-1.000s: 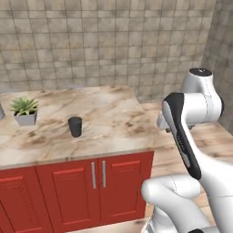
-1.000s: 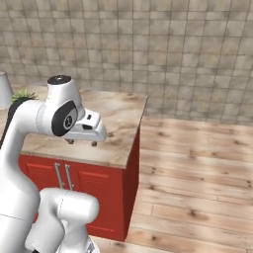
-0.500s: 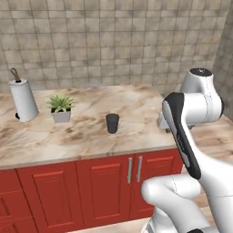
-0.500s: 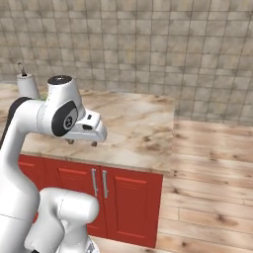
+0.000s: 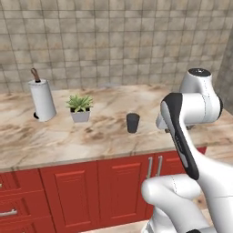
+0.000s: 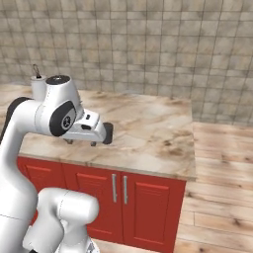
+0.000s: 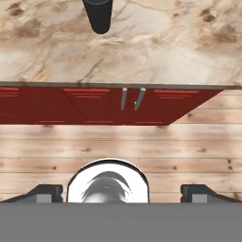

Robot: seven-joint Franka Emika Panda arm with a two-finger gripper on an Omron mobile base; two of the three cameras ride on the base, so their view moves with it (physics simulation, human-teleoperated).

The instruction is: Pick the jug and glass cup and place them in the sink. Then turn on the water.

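Gripper (image 7: pixel 121 190) is spread wide with nothing in it, hanging out past the counter's (image 5: pixel 54 141) front edge over the wood floor (image 7: pixel 189 142). Glass cup (image 5: pixel 132 123) stands upright mid-counter, closer to the front edge, with the potted plant (image 5: pixel 80 108) and paper-towel roll (image 5: pixel 42 99) off toward the back left

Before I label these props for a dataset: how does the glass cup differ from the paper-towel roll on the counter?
The glass cup is near-black and short; the paper-towel roll is white and much taller. The cup is a plain tapered tumbler, while the roll stands on a holder with a brown tip. Both stand upright on the marble counter, with the potted plant between them.
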